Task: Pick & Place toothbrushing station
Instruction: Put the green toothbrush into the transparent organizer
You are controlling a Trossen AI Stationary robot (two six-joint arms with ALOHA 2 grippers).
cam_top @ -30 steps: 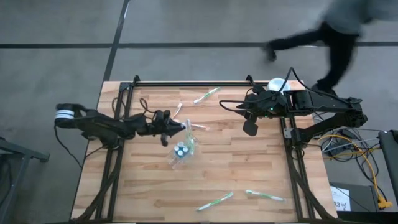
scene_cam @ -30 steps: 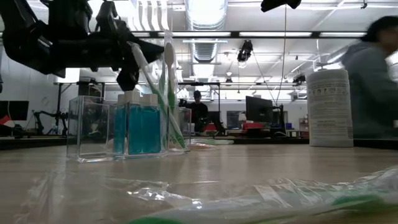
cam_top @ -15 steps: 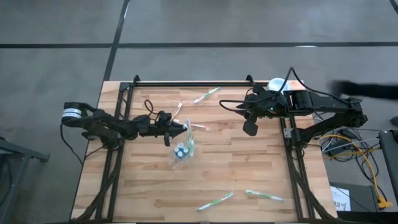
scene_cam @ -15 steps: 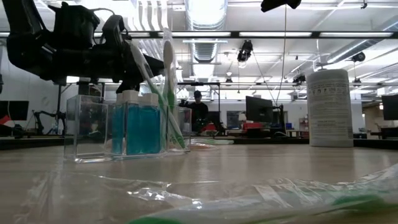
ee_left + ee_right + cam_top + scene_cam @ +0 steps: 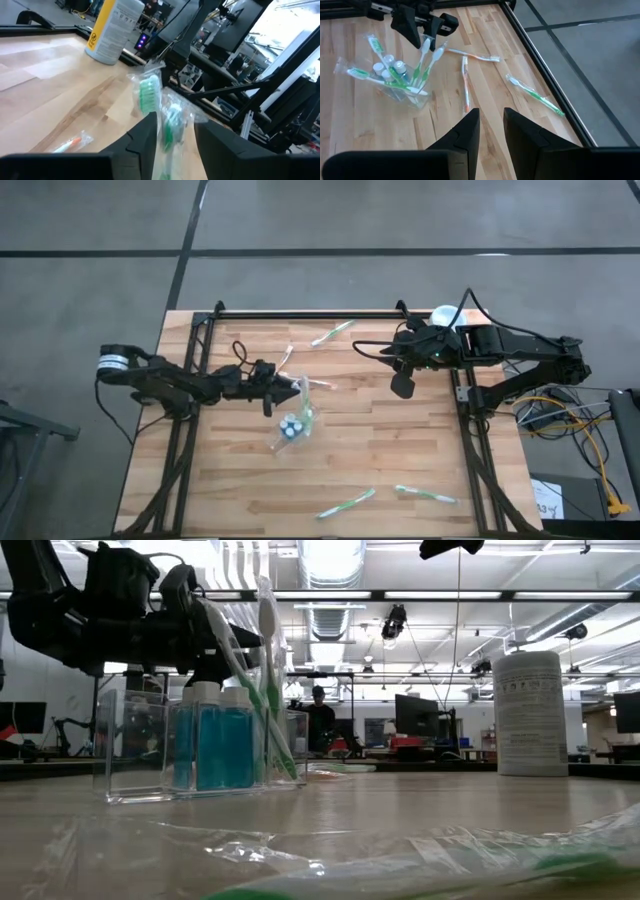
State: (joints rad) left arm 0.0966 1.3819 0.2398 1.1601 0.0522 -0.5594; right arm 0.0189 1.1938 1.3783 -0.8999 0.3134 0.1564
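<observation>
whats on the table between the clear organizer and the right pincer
In the high view, orange toothbrushes lie between the clear organizer and the right pincer. The right wrist view shows two orange toothbrushes there.

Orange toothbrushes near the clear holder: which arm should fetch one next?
Left, probably. The left claw sits at the clear holder, fingers apart, with the orange toothbrushes lying just beyond it. The right claw hovers farther off, by the table's right rail.
</observation>
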